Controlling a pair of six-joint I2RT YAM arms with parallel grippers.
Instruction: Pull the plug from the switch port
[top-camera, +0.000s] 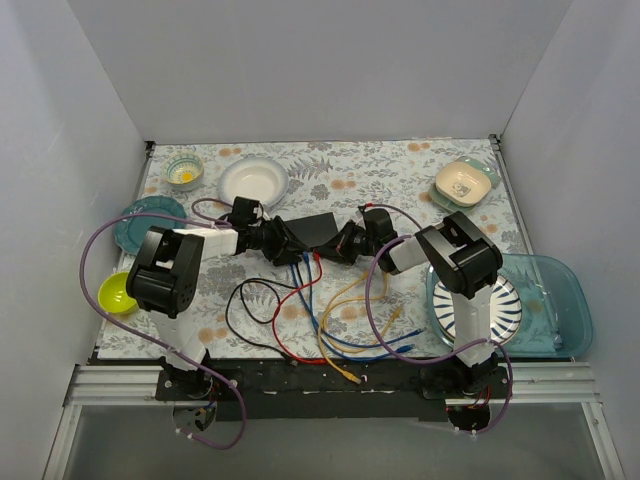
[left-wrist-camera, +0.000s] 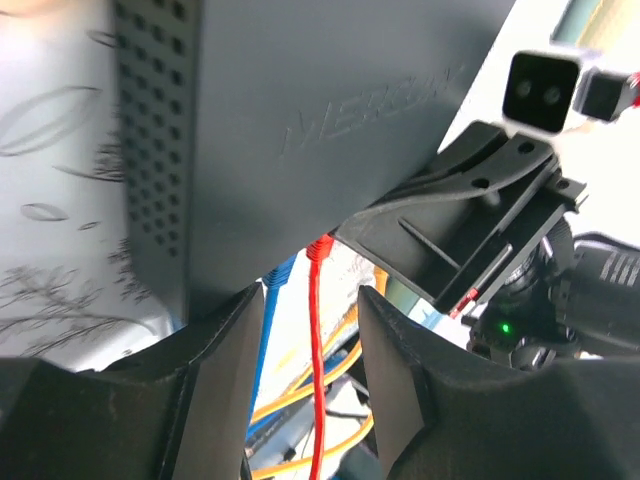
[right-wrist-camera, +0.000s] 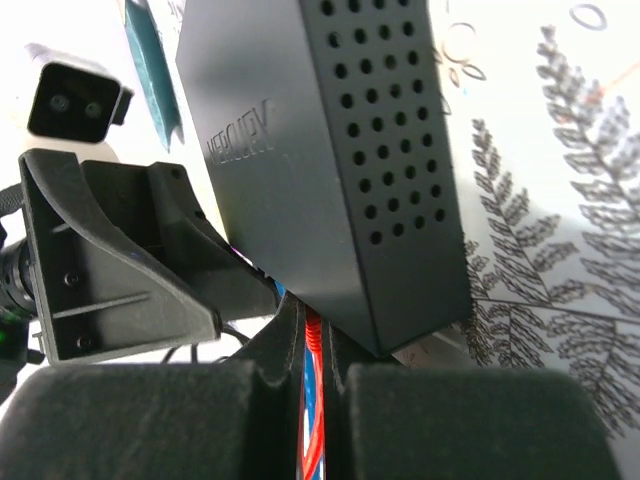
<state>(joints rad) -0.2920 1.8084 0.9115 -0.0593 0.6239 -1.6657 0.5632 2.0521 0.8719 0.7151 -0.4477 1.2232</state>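
The switch (top-camera: 318, 226) is a matte-black box, tilted up between my two grippers at mid-table. It fills the top of the left wrist view (left-wrist-camera: 300, 120) and the right wrist view (right-wrist-camera: 330, 150). A red plug (right-wrist-camera: 315, 332) sits in its near edge, with blue cable beside it. My right gripper (right-wrist-camera: 315, 322) is shut on the red plug right at the port; it also shows in the top view (top-camera: 328, 249). My left gripper (left-wrist-camera: 310, 300) is open at the switch's edge, and the red cable (left-wrist-camera: 315, 380) runs untouched between its fingers. It also shows in the top view (top-camera: 296, 247).
Red, blue, yellow and black cables (top-camera: 320, 315) trail to the near edge. A white bowl (top-camera: 253, 180), a small patterned bowl (top-camera: 184, 168), a teal plate (top-camera: 150, 222) and a green bowl (top-camera: 117, 292) lie left. A cream dish (top-camera: 465, 183) and a blue tub (top-camera: 560, 300) with a striped plate lie right.
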